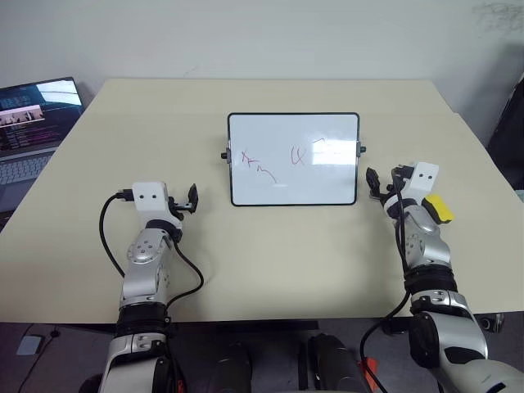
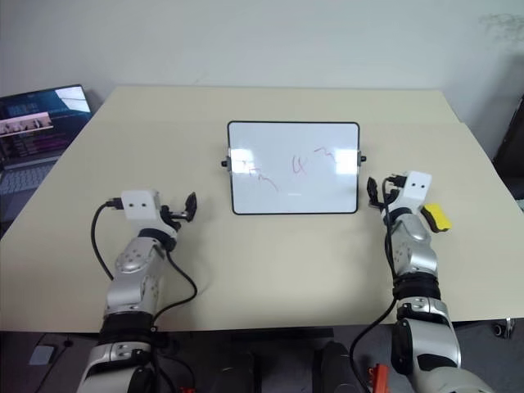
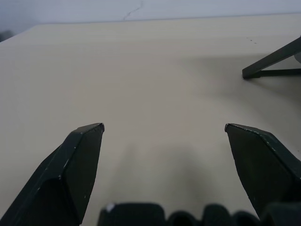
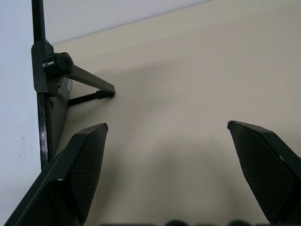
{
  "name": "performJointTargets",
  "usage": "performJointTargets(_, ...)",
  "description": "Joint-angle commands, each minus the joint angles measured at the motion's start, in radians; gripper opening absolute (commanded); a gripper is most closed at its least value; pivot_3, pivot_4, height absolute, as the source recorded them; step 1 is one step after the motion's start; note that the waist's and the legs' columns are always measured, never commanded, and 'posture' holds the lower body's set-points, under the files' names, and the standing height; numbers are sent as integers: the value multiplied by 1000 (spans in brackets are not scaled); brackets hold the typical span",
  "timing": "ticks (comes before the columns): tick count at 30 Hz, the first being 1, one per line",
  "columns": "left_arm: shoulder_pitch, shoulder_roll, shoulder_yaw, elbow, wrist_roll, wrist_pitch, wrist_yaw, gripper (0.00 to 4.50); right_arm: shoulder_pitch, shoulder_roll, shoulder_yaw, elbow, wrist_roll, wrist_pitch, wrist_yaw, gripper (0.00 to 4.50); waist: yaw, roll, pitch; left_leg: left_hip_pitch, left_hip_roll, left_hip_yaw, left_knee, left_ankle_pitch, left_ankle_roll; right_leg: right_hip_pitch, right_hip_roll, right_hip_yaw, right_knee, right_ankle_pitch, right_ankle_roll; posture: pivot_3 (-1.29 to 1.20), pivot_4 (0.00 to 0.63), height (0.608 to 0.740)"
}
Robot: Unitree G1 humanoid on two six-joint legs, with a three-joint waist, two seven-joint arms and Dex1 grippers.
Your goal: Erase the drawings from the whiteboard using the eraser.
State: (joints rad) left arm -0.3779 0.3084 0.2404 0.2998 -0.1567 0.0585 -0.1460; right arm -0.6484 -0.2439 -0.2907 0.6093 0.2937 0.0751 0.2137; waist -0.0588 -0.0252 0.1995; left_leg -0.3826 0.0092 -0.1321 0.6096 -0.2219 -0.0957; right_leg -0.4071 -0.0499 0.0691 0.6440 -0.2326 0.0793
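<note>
Now the small glossy white whiteboard (image 1: pixel 293 159) with its thin black frame is seen propped up near the middle of the pale beige worktop (image 1: pixel 270 262). Its long side runs left to right, and its face is turned toward the robot. Thin red drawings (image 1: pixel 259 166) are seen on it. The small yellow block eraser (image 1: pixel 439 208) is laid just right of the right gripper (image 4: pixel 167 129), long side pointing away. The left gripper (image 3: pixel 164 128) is held left of the board. Both sets of jaws are spread wide and grasp nothing.
</note>
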Motion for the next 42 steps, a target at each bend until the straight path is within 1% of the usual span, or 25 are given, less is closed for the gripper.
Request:
performJointTargets(1,-15,5,-4,-32,0,-1,-6,4500,-13,-3,-2,-39,-2,-18,-6,4475,0,0,0,0,0,0,0,0,0,0,0,0,0,0,0,0,150,740)
performJointTargets(6,-19,-4,4,-32,-19,5,-10,4500,-15,-5,-3,-39,-1,-19,-5,4475,0,0,0,0,0,0,0,0,0,0,0,0,0,0,0,0,150,740)
performJointTargets(29,-28,-11,-5,-36,-14,13,-4,4500,-23,-11,-1,-34,-5,-27,8,4475,0,0,0,0,0,0,0,0,0,0,0,0,0,0,0,0,150,740)
performJointTargets(35,-29,-8,5,-52,-33,41,-11,4500,-23,-20,-2,-39,-2,-19,20,4475,0,0,0,0,0,0,0,0,0,0,0,0,0,0,0,0,150,740)
performJointTargets(39,-35,89,30,-187,-149,182,-164,4500,-19,-96,-6,-144,32,62,99,4475,-1,0,1,-1,0,0,0,0,0,-1,0,0,0,0,0,0,150,740)
performJointTargets(42,-19,172,12,-290,-194,248,-272,4500,-27,-151,-40,-197,67,121,119,4475,-2,1,1,-2,0,0,0,0,0,-2,0,0,0,0,0,0,150,740)
